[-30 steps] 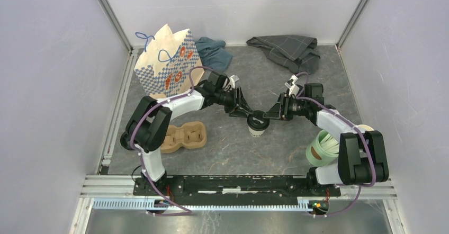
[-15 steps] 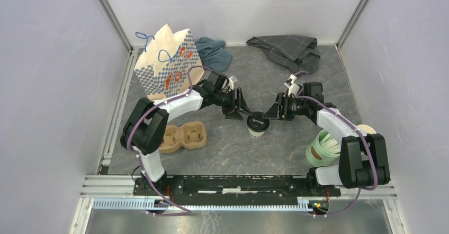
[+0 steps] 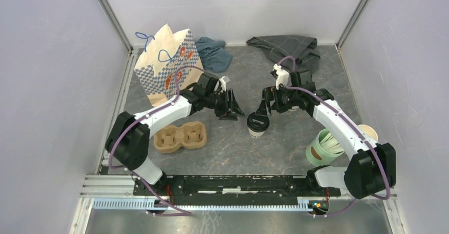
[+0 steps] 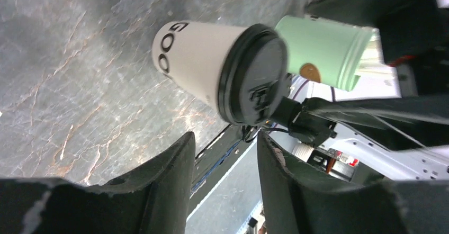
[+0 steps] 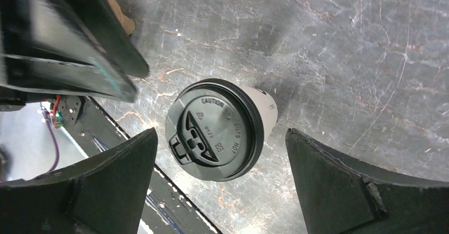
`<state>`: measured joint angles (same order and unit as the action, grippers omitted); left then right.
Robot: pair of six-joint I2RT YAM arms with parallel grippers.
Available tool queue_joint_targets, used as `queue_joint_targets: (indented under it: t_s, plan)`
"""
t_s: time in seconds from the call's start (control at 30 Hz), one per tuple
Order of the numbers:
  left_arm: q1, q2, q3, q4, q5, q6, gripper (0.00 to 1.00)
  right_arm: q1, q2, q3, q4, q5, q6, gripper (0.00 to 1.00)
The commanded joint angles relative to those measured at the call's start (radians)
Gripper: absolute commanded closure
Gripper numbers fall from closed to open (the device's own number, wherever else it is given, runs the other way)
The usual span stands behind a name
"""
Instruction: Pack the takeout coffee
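Observation:
The takeout coffee (image 3: 258, 124), a small white paper cup with a black lid, stands upright on the grey table between my two grippers. It also shows in the left wrist view (image 4: 212, 70) and from above in the right wrist view (image 5: 214, 128). My left gripper (image 3: 233, 110) is open and empty just left of the cup, not touching it; the left wrist view (image 4: 225, 157) shows a gap between the jaws. My right gripper (image 3: 263, 107) is open wide and empty, just above and behind the cup; in the right wrist view (image 5: 219, 138) its fingers stand either side of the lid, apart from it.
A checkered paper bag (image 3: 165, 67) stands at the back left. A tan cardboard cup carrier (image 3: 180, 136) lies front left. A mint-green cup (image 3: 323, 148) and a lidless white cup (image 3: 366, 132) stand at the right. Cloths (image 3: 288, 48) lie at the back.
Both grippers have drawn back from the cup's lid: the left moved left, the right moved up and back. The cup has stayed in place.

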<state>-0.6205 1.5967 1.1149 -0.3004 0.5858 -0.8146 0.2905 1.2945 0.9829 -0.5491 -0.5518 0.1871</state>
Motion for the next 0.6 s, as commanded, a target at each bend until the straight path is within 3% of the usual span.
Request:
queue_joint_targets:
  t_s: [0.0, 0.17, 0.37, 0.57]
  plan:
    - [-0.015, 0.000, -0.086, 0.096, 0.038, -0.084, 0.49, 0.054, -0.009, 0.062, -0.067, 0.118, -0.052, 0.02]
    - [-0.034, 0.051, -0.093, 0.158, 0.069, -0.112, 0.50, 0.069, -0.015, 0.027, -0.042, 0.138, -0.020, 0.02]
    - [-0.039, 0.077, -0.092, 0.216, 0.081, -0.138, 0.46, 0.000, -0.032, -0.068, 0.058, -0.004, 0.049, 0.09]
    - [-0.040, 0.097, -0.096, 0.205, 0.077, -0.128, 0.50, -0.068, -0.025, -0.133, 0.136, -0.082, 0.075, 0.17]
